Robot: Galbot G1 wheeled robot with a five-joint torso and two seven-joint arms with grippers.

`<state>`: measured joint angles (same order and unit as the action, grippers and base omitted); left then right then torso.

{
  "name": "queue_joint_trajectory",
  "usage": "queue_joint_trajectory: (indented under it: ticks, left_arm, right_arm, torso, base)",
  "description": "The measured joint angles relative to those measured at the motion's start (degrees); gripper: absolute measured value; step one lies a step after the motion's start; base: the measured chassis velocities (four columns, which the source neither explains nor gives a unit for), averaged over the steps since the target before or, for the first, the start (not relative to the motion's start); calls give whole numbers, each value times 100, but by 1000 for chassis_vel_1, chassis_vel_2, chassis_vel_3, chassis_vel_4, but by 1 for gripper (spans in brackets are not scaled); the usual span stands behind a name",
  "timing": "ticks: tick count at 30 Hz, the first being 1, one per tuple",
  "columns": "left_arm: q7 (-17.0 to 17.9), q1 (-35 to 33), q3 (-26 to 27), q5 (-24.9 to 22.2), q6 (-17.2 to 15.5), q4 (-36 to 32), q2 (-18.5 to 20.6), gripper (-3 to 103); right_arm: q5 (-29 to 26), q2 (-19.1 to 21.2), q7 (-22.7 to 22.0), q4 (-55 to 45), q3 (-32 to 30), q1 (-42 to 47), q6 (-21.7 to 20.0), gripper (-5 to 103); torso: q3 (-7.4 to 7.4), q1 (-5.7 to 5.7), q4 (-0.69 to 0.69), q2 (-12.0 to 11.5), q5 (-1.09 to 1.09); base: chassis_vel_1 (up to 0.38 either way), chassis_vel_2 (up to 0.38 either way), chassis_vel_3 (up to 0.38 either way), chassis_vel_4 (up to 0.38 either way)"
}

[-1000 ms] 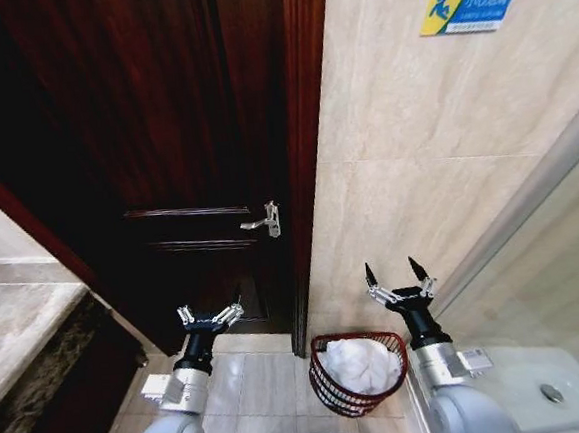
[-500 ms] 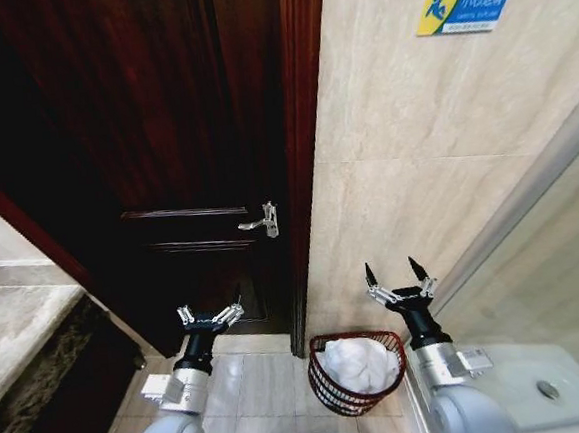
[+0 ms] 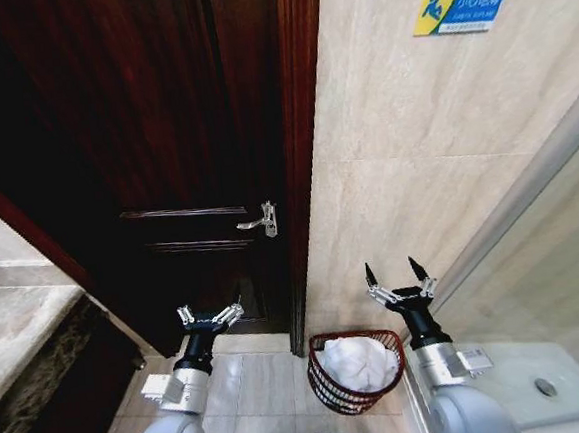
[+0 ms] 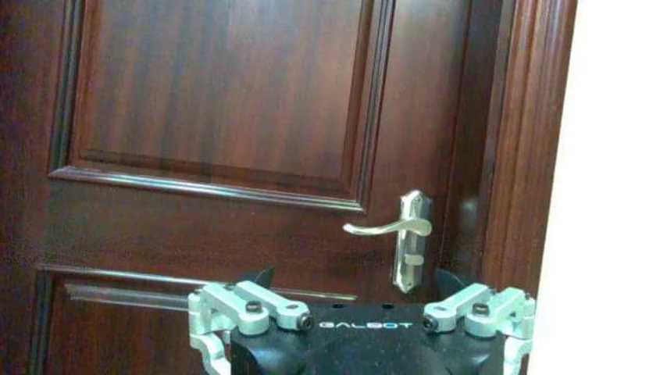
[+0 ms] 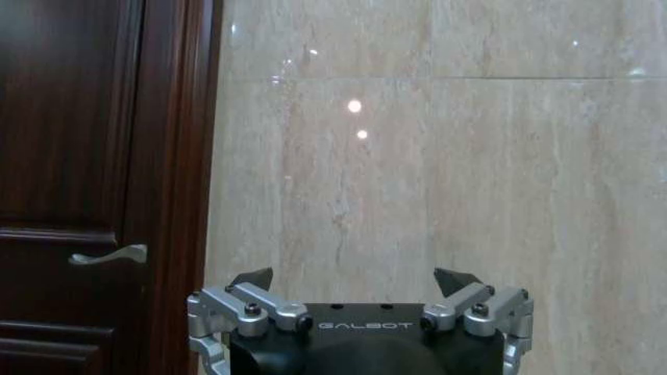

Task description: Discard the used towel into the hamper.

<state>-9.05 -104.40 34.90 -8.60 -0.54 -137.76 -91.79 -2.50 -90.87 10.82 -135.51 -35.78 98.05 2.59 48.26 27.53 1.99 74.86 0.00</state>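
Glossy tile floor bears round wire hamper (image 3: 357, 374) holding crumpled towel (image 3: 358, 362).

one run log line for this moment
towel: inside hamper | hamper: on floor by the door frame | left gripper: open, empty, raised facing door | right gripper: open, empty, raised beside hamper

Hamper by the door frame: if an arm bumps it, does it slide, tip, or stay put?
Likely slides: the hamper is open wire on smooth floor tile, so probably light. It may also tip, since it narrows toward the base. The towel bunched inside adds little weight. Both grippers, left and right, are open and clear.
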Motion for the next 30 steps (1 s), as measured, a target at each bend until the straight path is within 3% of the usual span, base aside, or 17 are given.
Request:
queue_joint_trajectory:
  ticks: [30]
  left_arm:
    - [0, 0, 0, 0, 0, 0, -1, 100]
  right_arm:
    - [0, 0, 0, 0, 0, 0, 0, 100]
  torso:
    - [2, 2, 0, 2, 0]
  base:
    - [90, -92, -90, 91]
